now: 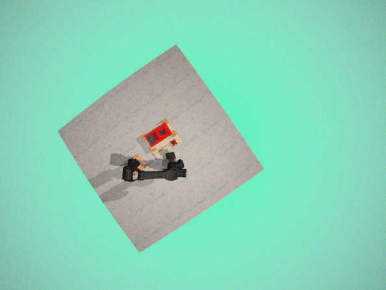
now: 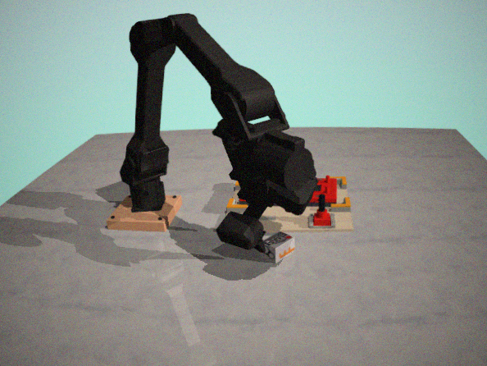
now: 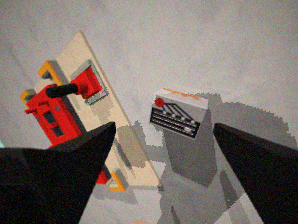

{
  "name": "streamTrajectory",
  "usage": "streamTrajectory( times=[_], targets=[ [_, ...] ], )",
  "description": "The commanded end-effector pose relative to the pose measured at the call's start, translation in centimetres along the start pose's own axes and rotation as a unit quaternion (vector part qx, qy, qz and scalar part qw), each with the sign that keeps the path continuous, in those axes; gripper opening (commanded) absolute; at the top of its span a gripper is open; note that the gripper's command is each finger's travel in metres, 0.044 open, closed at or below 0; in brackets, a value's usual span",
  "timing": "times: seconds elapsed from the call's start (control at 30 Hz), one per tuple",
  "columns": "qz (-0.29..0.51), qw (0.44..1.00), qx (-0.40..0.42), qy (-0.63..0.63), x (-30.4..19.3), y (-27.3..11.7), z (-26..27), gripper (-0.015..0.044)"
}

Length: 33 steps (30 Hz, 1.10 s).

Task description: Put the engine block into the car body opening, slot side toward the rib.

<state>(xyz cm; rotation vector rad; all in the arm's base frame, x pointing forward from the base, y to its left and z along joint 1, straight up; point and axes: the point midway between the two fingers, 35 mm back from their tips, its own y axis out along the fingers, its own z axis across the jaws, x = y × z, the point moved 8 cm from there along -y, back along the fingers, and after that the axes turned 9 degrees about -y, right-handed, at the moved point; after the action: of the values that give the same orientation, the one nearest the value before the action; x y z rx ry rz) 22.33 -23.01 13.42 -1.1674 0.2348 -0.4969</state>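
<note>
The engine block [image 2: 284, 249] [image 3: 176, 119], a small grey-white box with a black printed face, a red dot and orange marks, is on the table beside the tan board. My gripper [image 3: 164, 126] is open, and the wrist view shows the block beyond and between its spread black fingers. In the exterior view, one finger is close to the block's left side; contact is unclear. The red car body [image 1: 159, 134] [image 2: 330, 189] [image 3: 54, 116] lies on the board. The top view shows dark recesses in its top; slot and rib cannot be made out. The arm hides the block there.
The tan board [image 1: 164, 146] [image 2: 343, 224] [image 3: 80, 47] has orange corner brackets around the car body. A red piece with a black upright stick [image 1: 173, 142] [image 2: 321, 217] [image 3: 89, 84] stands near its edge. The arm's wooden base [image 2: 141, 221] is at the left in the exterior view.
</note>
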Motion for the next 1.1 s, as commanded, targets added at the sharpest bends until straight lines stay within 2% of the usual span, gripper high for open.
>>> streamTrajectory(
  times=[0.0, 0.53, 1.07],
  targets=[
    [0.005, 0.998, -0.014, 0.056, 0.1, 0.0, 0.3, 0.044],
    [-0.004, 0.946, -0.076, 0.316, 0.5, -0.3, 1.7, 0.044],
    [-0.053, 0.823, -0.127, 0.552, 0.9, -0.6, 3.2, 0.044]
  ],
)
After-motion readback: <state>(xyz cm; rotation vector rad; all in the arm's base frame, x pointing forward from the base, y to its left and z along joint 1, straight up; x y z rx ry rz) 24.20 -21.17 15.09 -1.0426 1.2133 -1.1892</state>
